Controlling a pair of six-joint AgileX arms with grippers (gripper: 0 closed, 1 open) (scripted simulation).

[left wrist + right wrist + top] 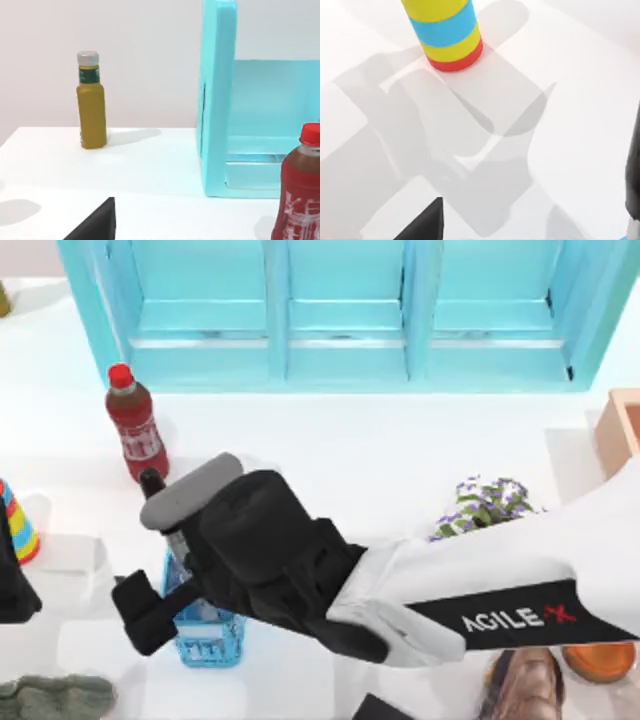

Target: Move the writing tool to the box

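Your right arm reaches across the counter (400,455), its pincer (160,580) over the blue lattice basket (205,635). Whether it grips, you cannot tell. The marker pen (152,483) stands in the basket; the tan box (620,425) lies far behind.

Red bottle (135,425) glossy clear plastic; behind it, shelf (340,310) smooth matt cyan. Basket (205,625) translucent blue plastic. Cloth (55,698) rough green knit. Table (400,455) smooth matt white.

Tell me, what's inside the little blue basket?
The marker pen seems to stand in the blue basket; its black cap pokes out above. The right arm's gripper covers the rest, so anything else inside is hidden.
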